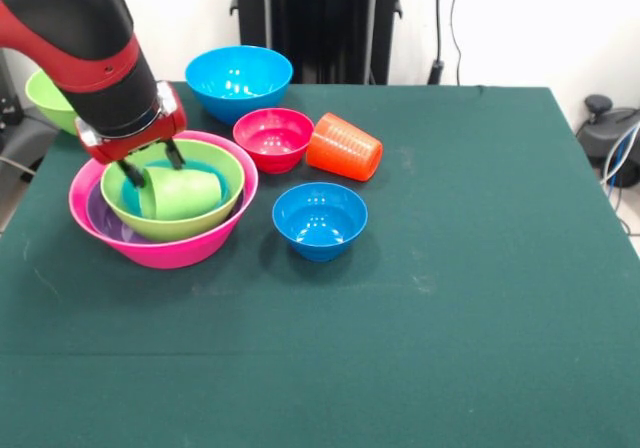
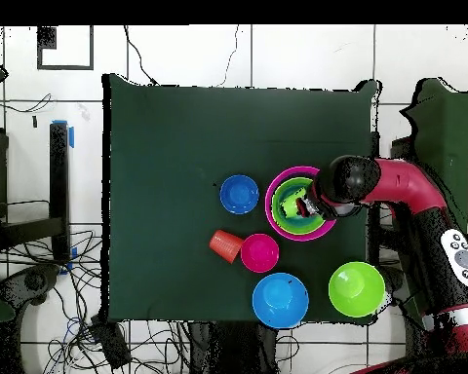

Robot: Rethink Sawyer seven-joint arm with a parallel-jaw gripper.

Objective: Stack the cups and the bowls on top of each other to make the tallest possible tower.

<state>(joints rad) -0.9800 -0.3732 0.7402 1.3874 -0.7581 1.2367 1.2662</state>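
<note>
Green table [image 1: 450,298]: lime-green cup [image 1: 183,193] on its side between open claw [image 1: 148,169], ungripped.

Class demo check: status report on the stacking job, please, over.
Gripper open astride the lime-green cup, which lies tipped inside the nested bowls. Orange cup on its side, unstacked. Nothing blocking.

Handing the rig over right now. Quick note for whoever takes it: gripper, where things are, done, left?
Gripper: down inside the nest, fingers either side of the lime-green cup, which lies on its side; grip cannot be confirmed.
Nest: pink bowl, purple bowl, lime-green bowl, teal bowl inside.
Loose on the table: small blue bowl, red bowl, orange cup on its side touching the red bowl, large blue bowl, second lime-green bowl at the table's edge.
Done: four bowls nested.
Left: right the cups, stack the rest.
</note>
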